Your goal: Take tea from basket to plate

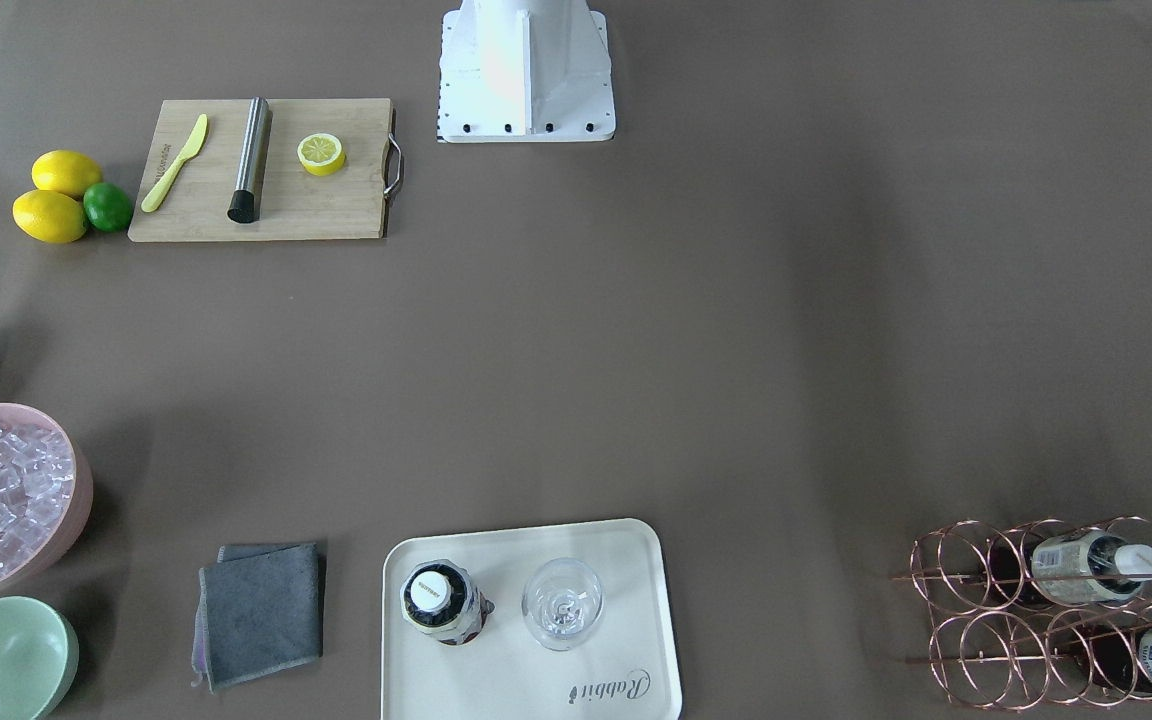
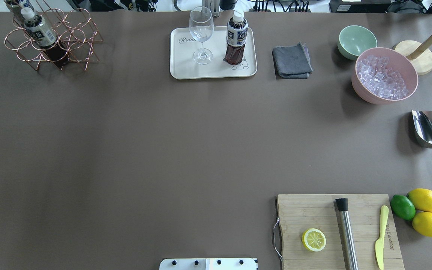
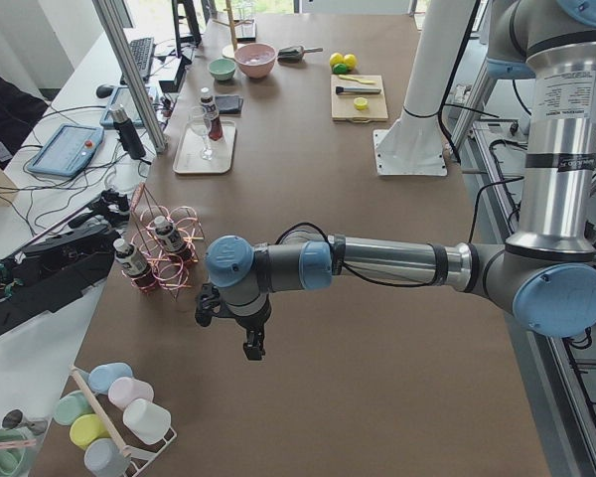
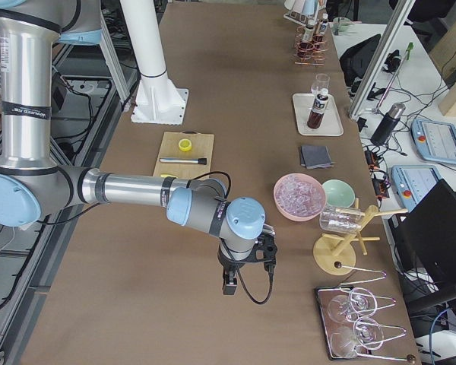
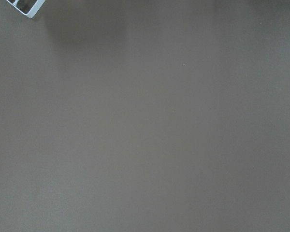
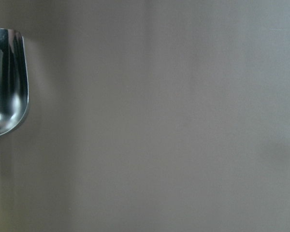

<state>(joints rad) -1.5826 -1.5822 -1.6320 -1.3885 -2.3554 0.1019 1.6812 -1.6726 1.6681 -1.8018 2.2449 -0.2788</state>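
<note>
Overhead exterior: tea (image 2: 236,41) upright on plate (image 2: 186,70), basket (image 2: 69,45) well apart. Looks done, just park arms. Left claw (image 3: 250,350), right claw (image 4: 229,287): openness unclear.

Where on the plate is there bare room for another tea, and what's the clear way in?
The plate is bare at its left end, beside the wine glass, and along its near edge. Its middle is crowded: glass and tea bottle stand close. The table between basket and plate is open for passing.
</note>
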